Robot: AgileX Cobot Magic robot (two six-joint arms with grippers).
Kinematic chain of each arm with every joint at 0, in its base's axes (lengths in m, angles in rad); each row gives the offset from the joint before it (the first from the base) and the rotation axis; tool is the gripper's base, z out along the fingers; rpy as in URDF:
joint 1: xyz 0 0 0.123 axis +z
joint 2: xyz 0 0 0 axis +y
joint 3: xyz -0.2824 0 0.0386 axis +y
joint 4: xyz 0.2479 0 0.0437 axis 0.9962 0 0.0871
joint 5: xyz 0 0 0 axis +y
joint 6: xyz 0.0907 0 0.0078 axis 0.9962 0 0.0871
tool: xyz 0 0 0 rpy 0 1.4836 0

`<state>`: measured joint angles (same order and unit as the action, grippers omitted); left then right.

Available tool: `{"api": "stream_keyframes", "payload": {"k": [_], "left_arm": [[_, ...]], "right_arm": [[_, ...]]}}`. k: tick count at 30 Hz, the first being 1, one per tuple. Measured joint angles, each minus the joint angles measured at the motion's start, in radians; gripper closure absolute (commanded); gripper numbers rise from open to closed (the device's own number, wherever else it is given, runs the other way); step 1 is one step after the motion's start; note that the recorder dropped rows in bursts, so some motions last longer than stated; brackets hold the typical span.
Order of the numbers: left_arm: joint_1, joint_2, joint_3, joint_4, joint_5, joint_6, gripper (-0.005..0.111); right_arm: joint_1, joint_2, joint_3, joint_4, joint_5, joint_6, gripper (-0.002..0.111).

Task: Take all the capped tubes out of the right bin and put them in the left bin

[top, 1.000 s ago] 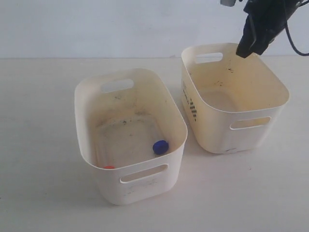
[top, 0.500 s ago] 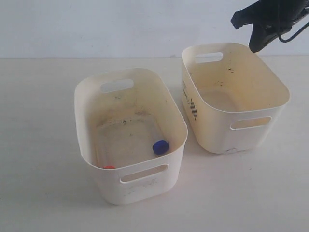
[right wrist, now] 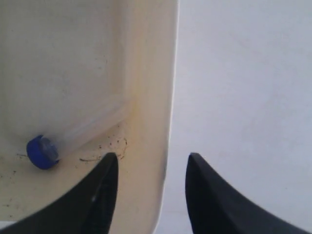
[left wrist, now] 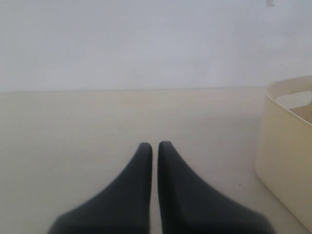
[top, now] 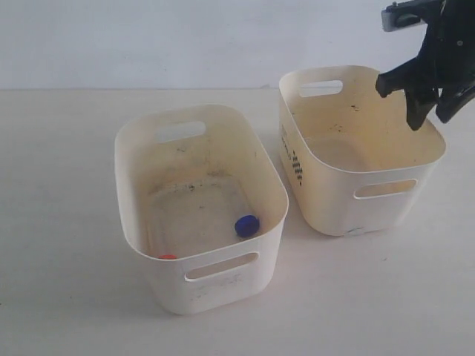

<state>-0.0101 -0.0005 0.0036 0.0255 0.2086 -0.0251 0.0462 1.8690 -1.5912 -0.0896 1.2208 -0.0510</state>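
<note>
The left bin [top: 141, 193] holds a blue-capped tube [top: 246, 225] near its front right corner and an orange-red cap [top: 168, 256] just showing over the front wall. The right bin [top: 338, 200], with dark dashes [top: 297, 167] on its side, holds another blue-capped tube [right wrist: 43, 152] lying against a wall; the exterior view hides it. My right gripper [top: 429, 117] [right wrist: 151, 161] is open over the right bin's far right rim [right wrist: 168, 97], one finger inside and one outside. My left gripper [left wrist: 152, 145] is shut on nothing, well above the table.
A cream bin wall [left wrist: 285, 151] stands close beside the left gripper in the left wrist view. The bins sit side by side with a narrow gap between them. Pale tabletop [top: 59, 297] surrounds both, with a white wall behind.
My right gripper has swung from above the right bin's back rim to the right and lower, now pointing down over the right rim. The tubes in the left bin have not moved.
</note>
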Motion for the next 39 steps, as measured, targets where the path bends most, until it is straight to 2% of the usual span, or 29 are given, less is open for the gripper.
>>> {"api": "stream_keyframes", "payload": {"k": [24,27,30,39], "left_arm": [[0.000,0.000,0.000,0.000,0.000,0.000,0.102],[0.000,0.000,0.000,0.000,0.000,0.000,0.102],[0.000,0.000,0.000,0.000,0.000,0.000,0.102],[0.000,0.000,0.000,0.000,0.000,0.000,0.102]], "right_arm": [[0.000,0.057,0.034,-0.015,0.002,0.027,0.067],[0.000,0.076,0.036,-0.015,0.002,0.036,0.081],[0.000,0.080,0.037,-0.015,0.002,0.036,0.108],[-0.001,0.076,0.034,0.001,0.007,0.038,0.108]]}}
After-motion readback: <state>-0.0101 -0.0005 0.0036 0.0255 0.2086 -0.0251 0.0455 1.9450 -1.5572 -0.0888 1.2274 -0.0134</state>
